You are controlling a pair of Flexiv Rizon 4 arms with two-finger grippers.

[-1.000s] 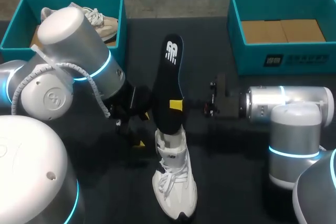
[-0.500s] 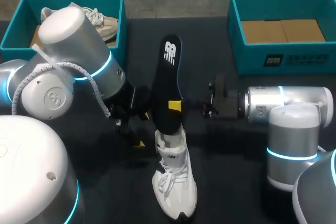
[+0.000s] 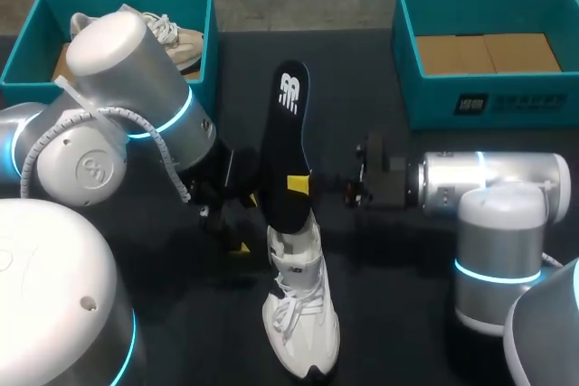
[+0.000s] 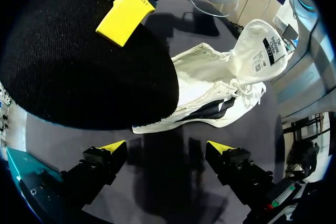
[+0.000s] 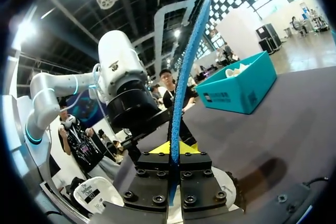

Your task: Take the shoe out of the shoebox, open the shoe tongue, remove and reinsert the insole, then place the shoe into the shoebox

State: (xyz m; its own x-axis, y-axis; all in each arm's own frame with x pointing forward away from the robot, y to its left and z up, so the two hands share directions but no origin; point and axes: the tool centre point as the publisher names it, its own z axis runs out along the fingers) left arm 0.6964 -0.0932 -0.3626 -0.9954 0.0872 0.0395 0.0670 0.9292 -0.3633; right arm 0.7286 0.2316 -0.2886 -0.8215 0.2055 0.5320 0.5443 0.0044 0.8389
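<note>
Above the shoe [image 3: 303, 323] on the worktop [image 3: 362, 70], the right pincer [image 3: 299, 183] clamps the insole [image 3: 288, 146] upright; the left pincer [image 4: 165, 146] gapes empty beside the shoe. Reinsertion likely next: slide the insole down inside.

Head view: you look down from above and behind the robot onto the table [image 3: 353, 88], with one arm at each side. Left wrist view: you look out past the left pincer [image 4: 165, 146], very near the shoe [image 4: 210, 82] and the insole [image 4: 79, 61]. Right wrist view: you look along the right pincer [image 5: 173, 149], edge-on to the insole, facing the left arm [image 5: 118, 72]. All three views share the insole.
</note>
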